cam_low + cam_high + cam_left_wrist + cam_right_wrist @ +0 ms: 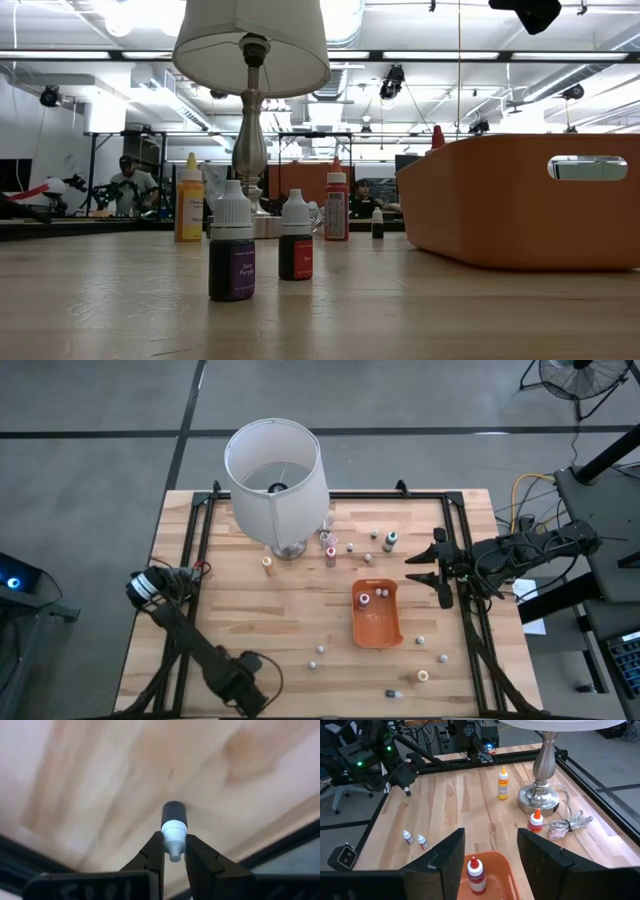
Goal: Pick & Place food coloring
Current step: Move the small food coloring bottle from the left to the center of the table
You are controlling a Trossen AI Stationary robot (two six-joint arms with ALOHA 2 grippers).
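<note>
Bright ceiling lights glare overhead; the left wrist view is blurred

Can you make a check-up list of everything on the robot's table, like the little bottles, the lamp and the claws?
Surface: wooden table, black rails along its edges.
Job's things: small food coloring bottles scattered near the lamp and toward the front edge; three more sit in the orange tray.
Clutter: lamp with a white shade and metal base at the back.
Grippers: left gripper shut on the white cap of a dark bottle, close above the wood; right gripper open, empty, raised to the right of the tray.
Cables: the lamp's coiled cord lies beside its base; loose wires hang off the table's right side.
Surroundings: concrete floor, a fan, workbenches and people far behind.
</note>
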